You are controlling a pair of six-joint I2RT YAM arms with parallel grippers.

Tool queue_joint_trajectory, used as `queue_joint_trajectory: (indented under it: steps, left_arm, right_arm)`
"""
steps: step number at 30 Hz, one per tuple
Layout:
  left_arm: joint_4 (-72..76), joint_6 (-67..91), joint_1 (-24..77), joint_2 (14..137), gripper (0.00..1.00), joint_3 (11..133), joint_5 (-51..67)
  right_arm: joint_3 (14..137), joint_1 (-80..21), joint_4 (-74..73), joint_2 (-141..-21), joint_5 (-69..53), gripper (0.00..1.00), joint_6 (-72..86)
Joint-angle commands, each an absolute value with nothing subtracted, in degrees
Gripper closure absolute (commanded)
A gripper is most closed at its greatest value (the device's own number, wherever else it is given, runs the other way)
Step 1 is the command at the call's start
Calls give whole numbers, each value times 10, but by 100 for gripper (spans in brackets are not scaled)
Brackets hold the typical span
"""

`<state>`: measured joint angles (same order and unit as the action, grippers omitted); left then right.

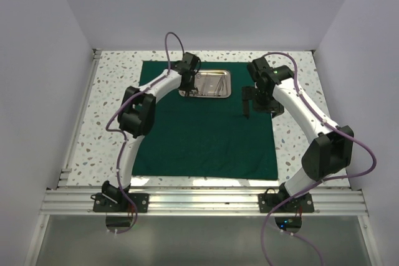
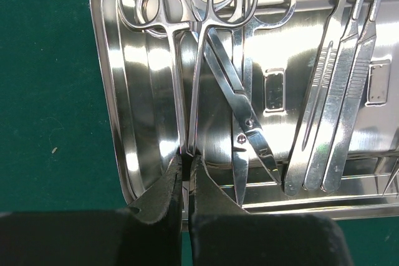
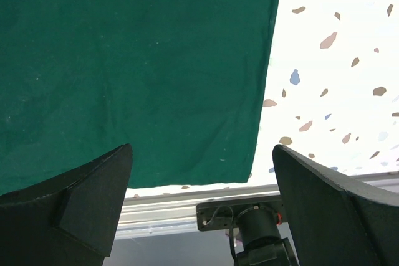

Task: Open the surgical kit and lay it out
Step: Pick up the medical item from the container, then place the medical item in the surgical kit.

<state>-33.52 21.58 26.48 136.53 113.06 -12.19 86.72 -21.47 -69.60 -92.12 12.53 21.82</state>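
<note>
The left gripper (image 2: pixel 187 167) was closed to a thin slit, and the tips of the forceps (image 2: pixel 179 91) lay in that slit, seemingly pinched, at the near left corner of the steel tray (image 2: pixel 109 91). The forceps' shafts ran away from the fingers to ring handles at the tray's far end. Just beside them lay the scissors (image 2: pixel 248 123), crossing the forceps near the rings, and further right a close row of slim flat instruments (image 2: pixel 336 91). Two small stamped rectangles on the tray floor were too faint to read. The tray sat on the dark green cloth (image 1: pixel 206 135), close to its far edge, with a strip of bare cloth along its left rim and a broad bare stretch of cloth towards the arm bases. The right gripper (image 3: pixel 202 147) hung wide open and held nothing, above the cloth's right side. Beneath it the cloth's right edge ran straight against the speckled table (image 3: pixel 336 60), and its near edge stopped just short of the aluminium rail (image 3: pixel 168 210).
</note>
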Motion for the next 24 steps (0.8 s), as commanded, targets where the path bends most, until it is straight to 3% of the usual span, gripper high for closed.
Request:
queue_joint_trajectory:
  steps: [1, 6, 12, 16, 20, 24]
  left_arm:
    - [-335, 207, 254, 1390, 100, 1129, -104]
    - [-334, 202, 256, 1343, 100, 1162, -104]
    - [-383, 194, 256, 1322, 100, 1291, -110]
    - [-392, 198, 256, 1282, 100, 1282, -112]
    - [-400, 214, 258, 1204, 100, 1183, -126]
    - [-369, 238, 278, 1026, 100, 931, -156]
  right_arm:
    - [881, -215, -707, -914, 129, 1, 221]
    - [872, -215, -698, -911, 124, 1, 222]
    - [866, -215, -688, -900, 113, 1, 219]
    - [860, -216, -683, -890, 110, 1, 213]
    - [857, -216, -675, -880, 102, 1, 210]
    - [860, -217, -660, -875, 81, 1, 216]
